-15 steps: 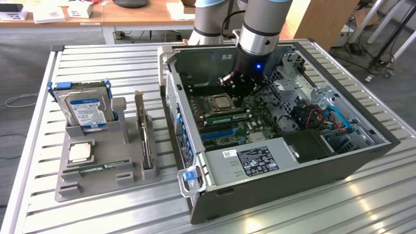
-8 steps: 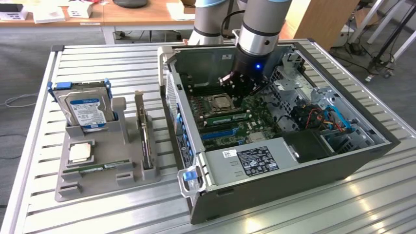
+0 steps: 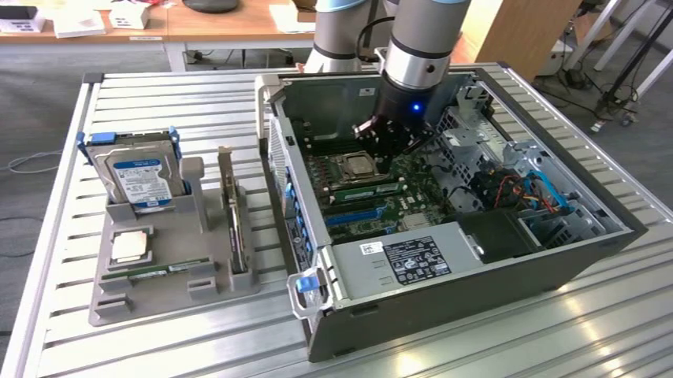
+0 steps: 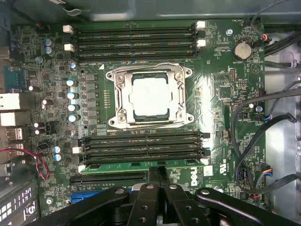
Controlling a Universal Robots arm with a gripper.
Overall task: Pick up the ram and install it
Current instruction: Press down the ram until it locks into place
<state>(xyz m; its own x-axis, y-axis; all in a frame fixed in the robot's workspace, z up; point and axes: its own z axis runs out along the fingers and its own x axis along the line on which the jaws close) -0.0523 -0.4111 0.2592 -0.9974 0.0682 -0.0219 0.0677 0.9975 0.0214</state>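
1. At the exterior view's left, a grey holder (image 3: 158,276) is seen lying on the slatted metal table (image 3: 84,339).
2. A hard drive (image 3: 137,177) with a blue and white label is stood upright at the far end of the holder.
3. A square silver processor chip (image 3: 129,246) is laid flat in a pocket of the holder, nearer the camera than the drive.
4. A long card (image 3: 236,228) is held on edge in a slot along the holder's side towards the exterior view's right.
5. Towards the exterior view's right, an open computer case (image 3: 474,291) is laid on its side, with the green motherboard (image 3: 421,206) exposed.
6. The robot arm (image 3: 426,39) is reached down into the case, and the gripper (image 3: 392,142) is placed low over the motherboard.
7. In the wrist view, the processor socket (image 4: 149,95) is seen at the middle of the board, with dark memory slots (image 4: 136,40) on either side of it.
8. The ram (image 4: 141,165) is seated along the slot nearest the gripper, its green edge being visible beside the empty slots.
9. The gripper (image 4: 158,181) is closed, with the fingertips (image 4: 154,175) pressed together and set on or just above the ram's edge; contact cannot be confirmed.
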